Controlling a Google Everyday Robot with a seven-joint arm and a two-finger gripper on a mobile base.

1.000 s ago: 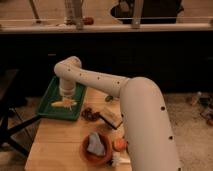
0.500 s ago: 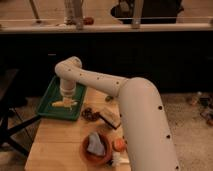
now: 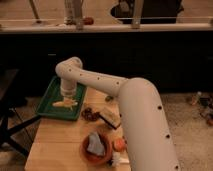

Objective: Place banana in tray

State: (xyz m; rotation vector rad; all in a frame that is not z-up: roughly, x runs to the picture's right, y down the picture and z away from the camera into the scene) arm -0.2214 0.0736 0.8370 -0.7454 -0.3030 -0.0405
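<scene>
The dark green tray (image 3: 49, 95) lies at the back left of the wooden table. The pale yellow banana (image 3: 65, 104) hangs in my gripper over the tray, near its front right part. My gripper (image 3: 67, 95) hangs straight down over the tray at the end of the white arm, holding the banana. The gripper's lower end shows below the arm's wrist.
A round orange-brown dish (image 3: 96, 149) with a grey object in it stands at the table's front. An orange fruit (image 3: 119, 144) lies right of it. A brown heap (image 3: 90, 113) and a tan block (image 3: 110, 117) sit mid-table. A dark counter runs behind.
</scene>
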